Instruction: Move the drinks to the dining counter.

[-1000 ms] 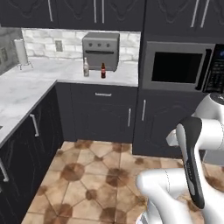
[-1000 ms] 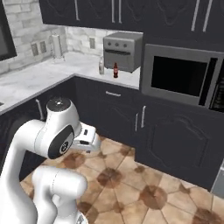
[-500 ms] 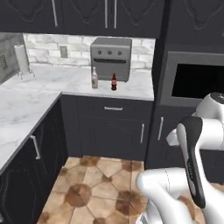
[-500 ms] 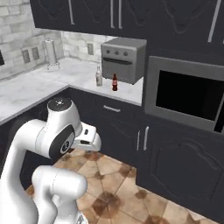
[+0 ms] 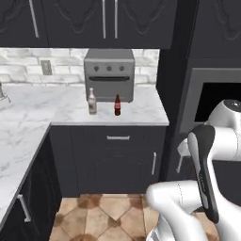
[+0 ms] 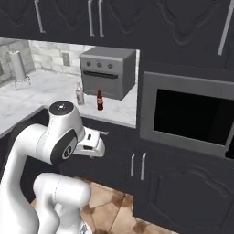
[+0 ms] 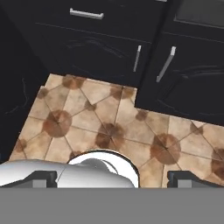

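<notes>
L to R on the marble worktop: cream bottle w/ white cap, then dark brown bottle w/ red label just beside it, both upright, apart from each other, in front of the grey toaster oven. Same pair in right base view: cream bottle, brown one. Third, black bottle: can't spot it. Further R, a built-in microwave in the dark cabinets.

Step, as I judge it: approach phase, nothing picked yet; no drink on the dining counter. Arm is folded low, gripper pointing at the tiled floor, jaws fully wide, holding nothing; one dark fingertip at each side of hand view.

Next move prob calls for lifting the arm up to worktop height, lining jaws round one bottle w/o knocking its neighbour.

Labels: red patch on brown bottle, too small to read. No other writing legible.
</notes>
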